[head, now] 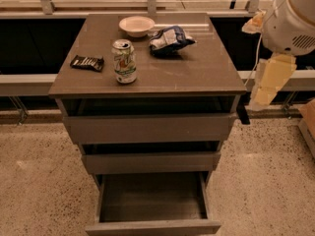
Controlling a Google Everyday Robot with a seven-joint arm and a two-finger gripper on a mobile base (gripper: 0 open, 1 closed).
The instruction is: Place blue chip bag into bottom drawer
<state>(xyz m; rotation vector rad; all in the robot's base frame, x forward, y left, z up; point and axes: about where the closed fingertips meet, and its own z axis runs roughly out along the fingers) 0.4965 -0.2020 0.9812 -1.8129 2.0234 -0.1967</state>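
The blue chip bag (170,39) lies crumpled on the cabinet top at the back right, next to a bowl. The bottom drawer (152,199) is pulled out, and its dark inside shows nothing in it. My arm (290,23) hangs at the right of the cabinet. My gripper (243,115) shows plainly as pale fingers beside the cabinet's right edge, higher than the cabinet top. It is well away from the bag and holds nothing that I can see.
A green-and-white soda can (124,61) stands at the front left of the cabinet top (197,75). A flat black candy wrapper (87,62) lies left of it. A pale bowl (136,25) sits at the back. The top drawer (147,127) and middle drawer (150,162) stand slightly out.
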